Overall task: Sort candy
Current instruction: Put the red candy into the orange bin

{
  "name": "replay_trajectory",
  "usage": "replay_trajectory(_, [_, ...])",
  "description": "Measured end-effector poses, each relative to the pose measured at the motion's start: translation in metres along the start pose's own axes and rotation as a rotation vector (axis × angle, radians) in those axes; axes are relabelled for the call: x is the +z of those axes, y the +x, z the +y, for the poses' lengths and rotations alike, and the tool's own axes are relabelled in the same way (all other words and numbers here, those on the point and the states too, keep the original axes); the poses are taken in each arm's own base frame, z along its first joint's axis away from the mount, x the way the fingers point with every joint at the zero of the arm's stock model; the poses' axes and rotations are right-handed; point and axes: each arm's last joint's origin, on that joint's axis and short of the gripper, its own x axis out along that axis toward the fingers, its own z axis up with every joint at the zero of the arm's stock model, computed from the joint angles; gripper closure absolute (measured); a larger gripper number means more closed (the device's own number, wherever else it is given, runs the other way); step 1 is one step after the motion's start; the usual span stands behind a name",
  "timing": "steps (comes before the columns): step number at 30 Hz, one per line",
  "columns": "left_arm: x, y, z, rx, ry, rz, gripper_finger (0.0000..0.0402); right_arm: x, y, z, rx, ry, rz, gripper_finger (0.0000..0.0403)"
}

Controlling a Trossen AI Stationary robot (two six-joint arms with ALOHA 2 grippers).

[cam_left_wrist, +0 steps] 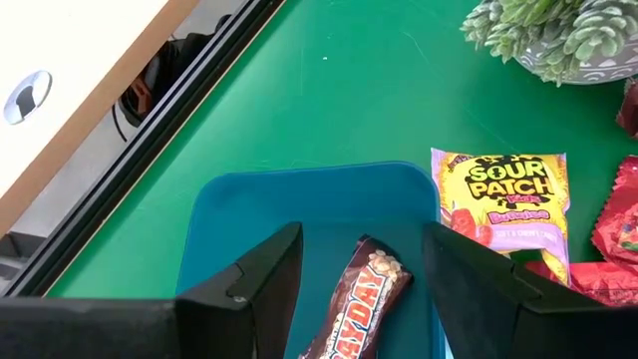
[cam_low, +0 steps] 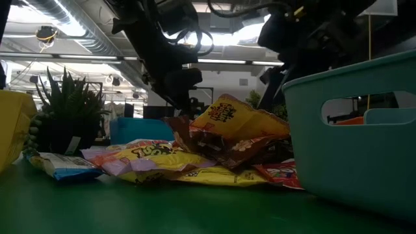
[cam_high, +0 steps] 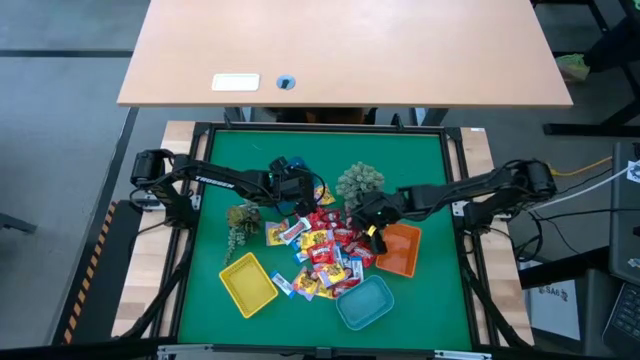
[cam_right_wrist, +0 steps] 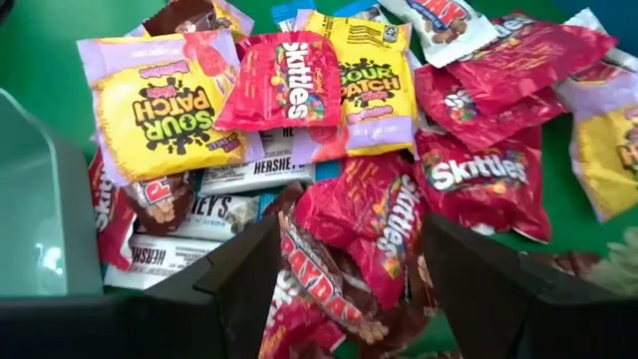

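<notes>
Brown candy [cam_left_wrist: 364, 304] in blue tray [cam_left_wrist: 239, 214], L gripper [cam_left_wrist: 364, 269] open above.

Heaped candy [cam_high: 322, 255] mid-mat, perhaps one brown bar apart.

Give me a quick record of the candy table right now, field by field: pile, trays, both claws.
candy pile: mixed wrappers heaped mid-mat
blue tray: holds one brown PayDay bar
yellow tray: looks empty
teal tray: looks empty
orange tray: beside pile
left claw: open above blue tray
right claw: open over pile
</notes>
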Motion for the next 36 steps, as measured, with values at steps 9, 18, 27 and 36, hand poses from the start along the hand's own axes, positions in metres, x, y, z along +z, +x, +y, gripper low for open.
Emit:
replay_trajectory(9, [0.0,0.0,0.0,0.0,0.0,-0.001,0.0209,-0.003,0.024,-0.003,0.026,-0.001,-0.004,0.0157])
replay_trajectory(18, [0.0,0.0,0.0,-0.001,-0.002,-0.002,0.0209,-0.007,0.033,-0.005,0.028,0.006,0.021,0.0157])
replay_trajectory(27, [0.001,0.0,0.0,-0.002,-0.004,-0.005,0.0209,-0.007,0.033,-0.005,0.027,0.005,0.02,0.0157])
replay_trajectory(36, [0.001,0.0,0.0,-0.002,-0.004,-0.006,0.0209,-0.012,0.043,-0.007,0.01,0.008,0.039,0.0157])
